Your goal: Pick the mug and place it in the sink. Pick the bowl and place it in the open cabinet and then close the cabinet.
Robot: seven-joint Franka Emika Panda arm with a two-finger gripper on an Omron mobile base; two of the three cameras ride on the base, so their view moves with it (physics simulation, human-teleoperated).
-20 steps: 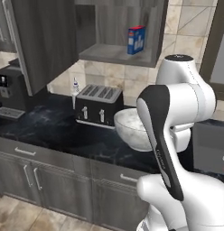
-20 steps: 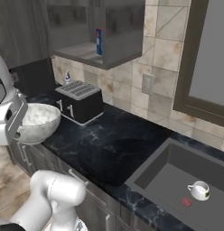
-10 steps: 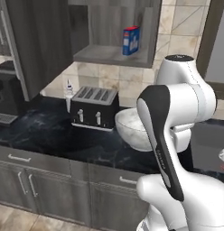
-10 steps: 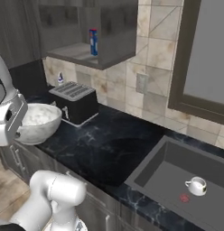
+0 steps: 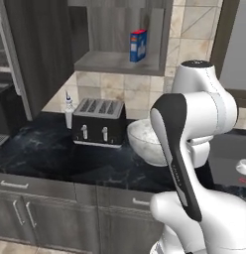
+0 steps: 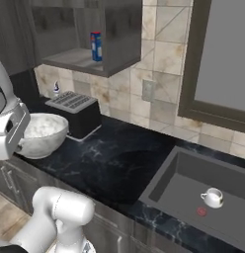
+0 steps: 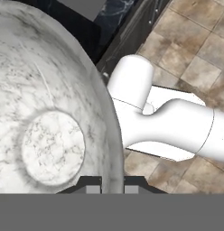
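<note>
The bowl (image 7: 50, 131) looked a stiff, smooth, rather heavy and breakable thing, and the gripper (image 7: 113, 187) was nearly shut on its thin rim, one finger inside and one outside, the only hold so wide a dish offers; it hung just above the counter (image 5: 45, 154). From left to right stood a small bottle (image 5: 69, 110), a toaster (image 5: 99, 121) close beside the bowl, and, overhead, the open cabinet (image 5: 120, 62) whose shelf already carried a blue box (image 5: 137, 45). Lifted, the bowl would likely have to clear the toaster and the shelf edge, while the mug (image 6: 212, 197) lay far right in the sink (image 6: 169, 185).
</note>
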